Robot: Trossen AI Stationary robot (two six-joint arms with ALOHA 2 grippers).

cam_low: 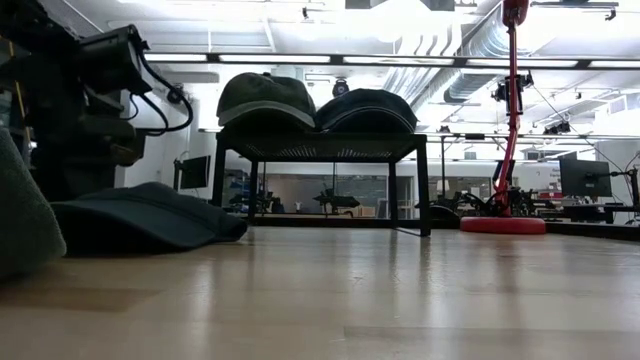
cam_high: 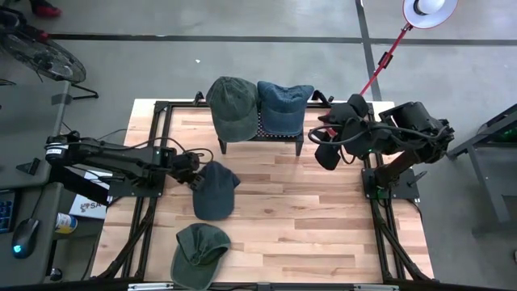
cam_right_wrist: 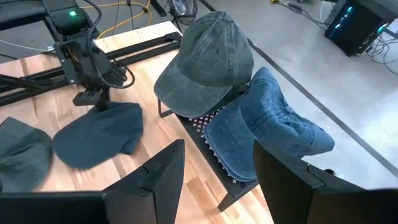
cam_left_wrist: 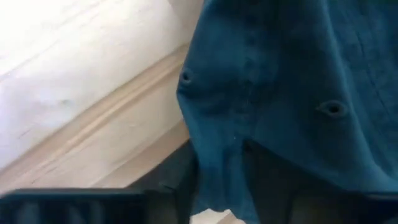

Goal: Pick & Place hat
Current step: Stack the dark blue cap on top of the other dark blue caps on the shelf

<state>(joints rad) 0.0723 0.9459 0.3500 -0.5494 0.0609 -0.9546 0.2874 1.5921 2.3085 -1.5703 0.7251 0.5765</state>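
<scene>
Left gripper (cam_high: pixel 191 172) pinches the dark blue hat (cam_high: pixel 213 191), grip uncertain; two hats sit on the rack (cam_high: pixel 279 133), two remain.

Both arms are black with black cables. The right end effector (cam_right_wrist: pixel 214 180) has two flat black fingers (cam_right_wrist: pixel 163 171).
</scene>
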